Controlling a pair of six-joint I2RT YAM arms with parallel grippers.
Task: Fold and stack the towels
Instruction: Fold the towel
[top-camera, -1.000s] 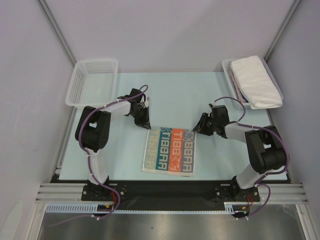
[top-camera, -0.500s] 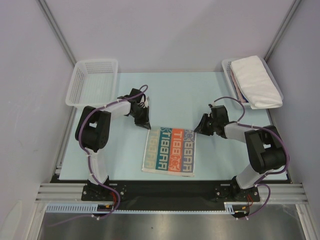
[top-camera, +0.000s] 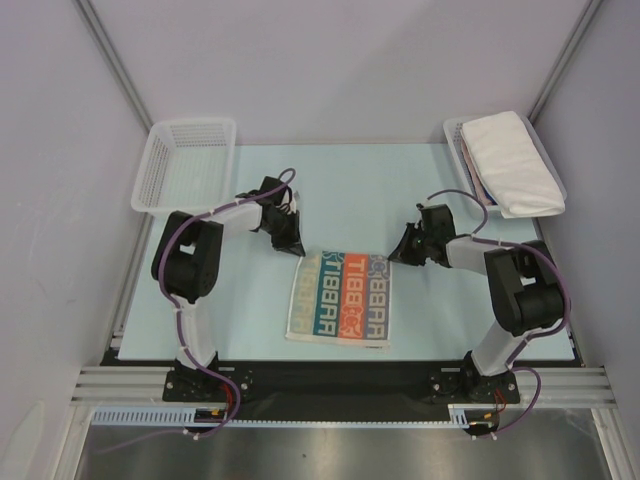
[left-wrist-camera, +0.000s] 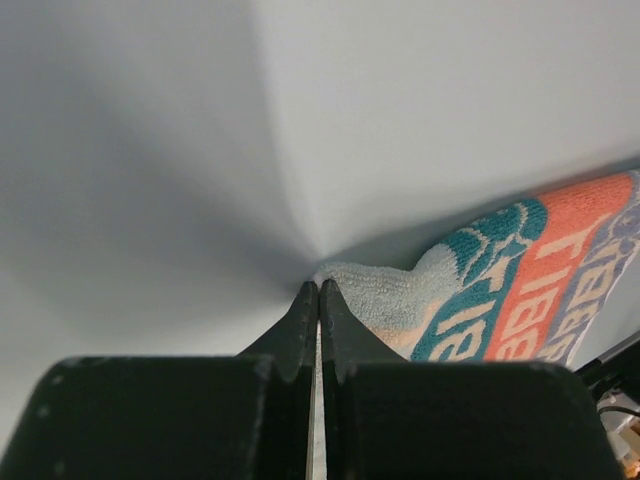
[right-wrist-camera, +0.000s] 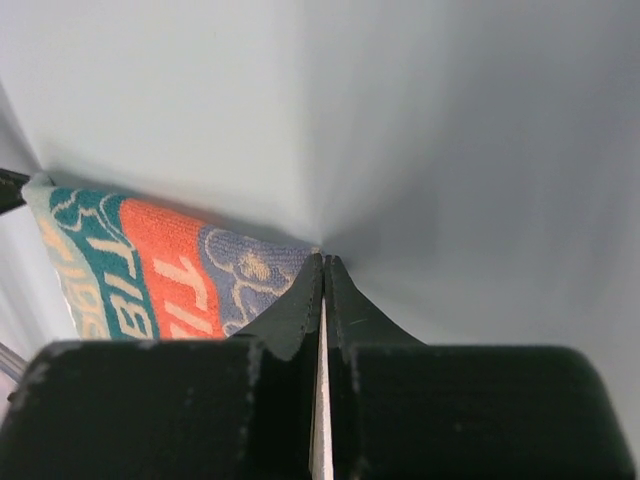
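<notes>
The cream towel with colourful "RABBIT" lettering (top-camera: 340, 300) lies flat on the light table, near the front middle. My left gripper (top-camera: 298, 251) is shut on its far left corner; the left wrist view shows the closed tips (left-wrist-camera: 319, 287) pinching the cream corner of the towel (left-wrist-camera: 480, 290). My right gripper (top-camera: 392, 257) is shut on its far right corner; the right wrist view shows the closed tips (right-wrist-camera: 324, 260) at the blue-patterned corner of the towel (right-wrist-camera: 160, 265). A folded white towel (top-camera: 512, 160) lies on the right basket, with a pinkish edge (top-camera: 474, 178) under it.
A white mesh basket (top-camera: 185, 165) stands at the far left corner, nothing seen in it. The other white mesh basket (top-camera: 452, 135) at the far right holds the towel stack. Grey walls enclose the table on three sides.
Both grippers have shifted slightly away from the bases, and the towel's far edge has moved with them. The left stays shut; the right has just closed.
</notes>
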